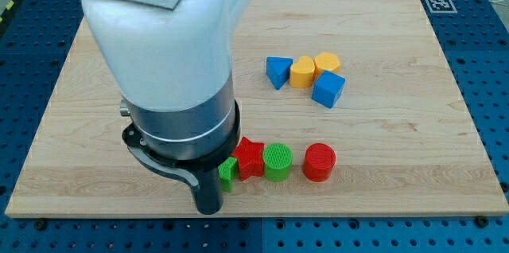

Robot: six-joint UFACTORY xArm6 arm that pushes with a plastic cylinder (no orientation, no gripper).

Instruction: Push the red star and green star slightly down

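The red star [250,158] lies near the view's bottom centre of the wooden board [382,173]. The green star [229,172] touches its left side and is partly hidden by the arm. My tip [208,208] shows as the rod's dark lower end just left of and below the green star, very close to it or touching it. A green cylinder [277,162] sits against the red star's right side. A red cylinder [320,162] stands a little further right.
A cluster lies right of centre toward the view's top: a blue triangular block [277,72], a yellow heart-like block [302,72], a yellow hexagonal block [327,64] and a blue cube [328,89]. The large white and grey arm body [163,62] hides the board's left middle.
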